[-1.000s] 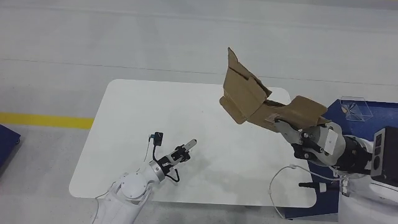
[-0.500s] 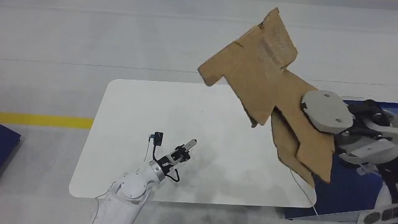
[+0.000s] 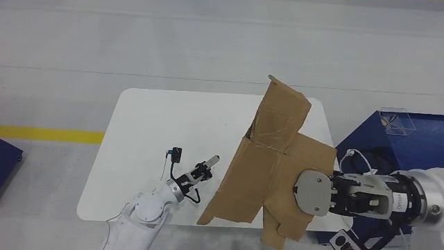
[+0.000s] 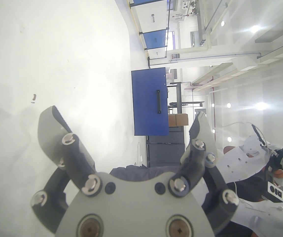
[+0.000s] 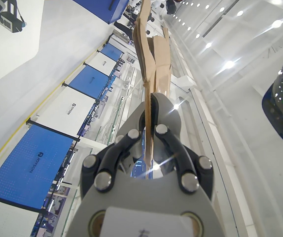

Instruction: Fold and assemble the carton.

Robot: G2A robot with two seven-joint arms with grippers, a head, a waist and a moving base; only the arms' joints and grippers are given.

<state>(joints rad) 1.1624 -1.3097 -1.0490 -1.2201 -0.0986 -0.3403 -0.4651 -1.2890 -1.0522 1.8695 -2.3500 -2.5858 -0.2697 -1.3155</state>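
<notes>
The carton [image 3: 274, 160] is a flat, unfolded sheet of brown cardboard with flaps, held up tilted over the right front part of the white table [image 3: 152, 132]. My right gripper [image 5: 148, 104] is shut on one edge of it, and the carton [image 5: 144, 50] stretches away from the fingers edge-on. The right arm's wrist [image 3: 316, 193] sits at the carton's near side by the table's front right corner. My left gripper [image 3: 208, 161] rests low over the table's front left, well apart from the carton. In the left wrist view that gripper [image 4: 125, 117] stands open with nothing between its fingers.
A blue cabinet [image 3: 416, 128] stands just right of the table, with a clear plastic piece [image 3: 397, 119] on top. The table's left and back areas are bare white surface. Grey floor with a yellow line [image 3: 48, 135] lies around.
The right arm has swung the carton from high over the table's back right down toward the front right edge, turning its broad face upward. The left arm has stayed still.
</notes>
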